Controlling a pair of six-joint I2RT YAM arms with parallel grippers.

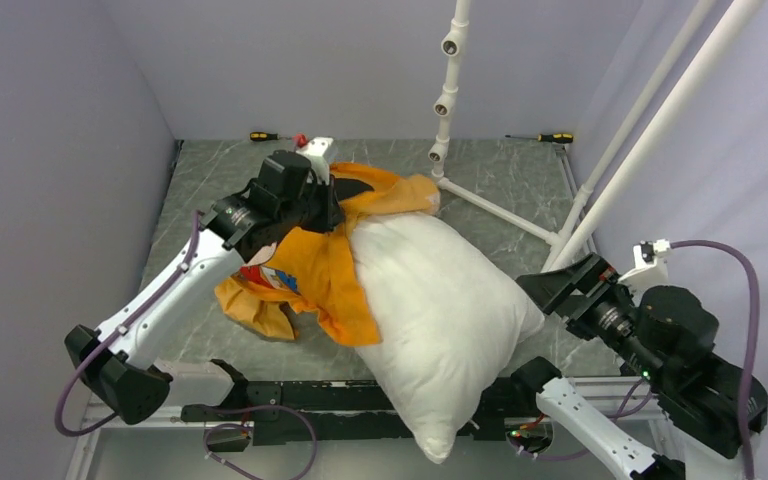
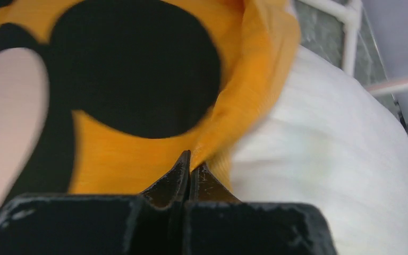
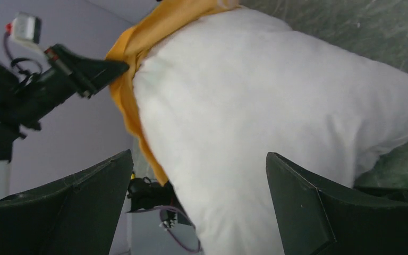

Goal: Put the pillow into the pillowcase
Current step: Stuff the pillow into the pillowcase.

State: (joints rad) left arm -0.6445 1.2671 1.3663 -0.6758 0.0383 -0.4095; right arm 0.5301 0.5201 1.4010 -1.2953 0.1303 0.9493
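Note:
The plump white pillow [image 1: 435, 300] lies slanted across the table, its near corner hanging over the front edge. The orange-yellow pillowcase [image 1: 315, 270] with black ear prints drapes over the pillow's far-left end. My left gripper [image 1: 335, 215] is shut on a fold of the pillowcase [image 2: 117, 159] at its edge, right beside the pillow [image 2: 324, 159]; its tips [image 2: 191, 162] pinch the orange cloth. My right gripper [image 1: 547, 285] stands wide open just off the pillow's right side. Seen from its wrist, the right gripper [image 3: 199, 159] faces the pillow [image 3: 271, 95] with nothing held, and the pillowcase [image 3: 130, 69] shows beyond.
A white pipe frame [image 1: 447, 100] rises at the back middle, with slanted pipes [image 1: 650, 130] to the right. Two screwdrivers [image 1: 265, 136] [image 1: 555, 137] lie along the back wall. Grey walls close in left and right. The left arm [image 3: 58, 74] shows in the right wrist view.

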